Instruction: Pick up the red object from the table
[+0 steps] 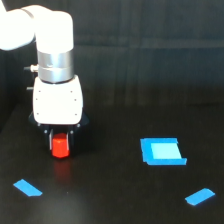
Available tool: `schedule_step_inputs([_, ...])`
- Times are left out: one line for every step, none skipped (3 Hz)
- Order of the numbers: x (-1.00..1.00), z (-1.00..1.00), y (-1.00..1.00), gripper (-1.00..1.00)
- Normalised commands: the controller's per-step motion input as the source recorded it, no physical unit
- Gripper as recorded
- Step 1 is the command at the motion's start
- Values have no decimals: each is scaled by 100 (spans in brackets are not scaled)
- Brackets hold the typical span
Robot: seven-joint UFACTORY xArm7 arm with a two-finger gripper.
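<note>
- My gripper (60, 141) hung low over the table (115, 200), on the exterior view's left, with the white arm (35, 27) reaching in from the top left corner.
- The red block (60, 146) sat between my fingers (71, 142), which stood close against its two sides; they looked closed on it, gripping the block.
- Only the dark tips of my fingers showed below the white wrist housing (57, 100), one on each side of the block.
- A faint reddish reflection (61, 167) lay on the dark surface just under the block; whether the block touched the table or hung just clear of it, I could not tell.
- The metal ring (55, 62) above the housing stood upright, so my wrist pointed straight down.
- A large blue patch (161, 151) lay flat on the table, well apart from me toward the exterior view's right.
- A smaller blue strip (199, 196) lay near the lower right corner, below that large patch.
- Another small blue strip (27, 187) lay at lower left, near the block but not touching it.
- The backdrop (150, 40) behind the table was dark and plain.
</note>
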Motion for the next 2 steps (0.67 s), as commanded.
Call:
schedule_step_inputs([26,88,17,-99])
schedule_step_inputs([29,94,18,-100])
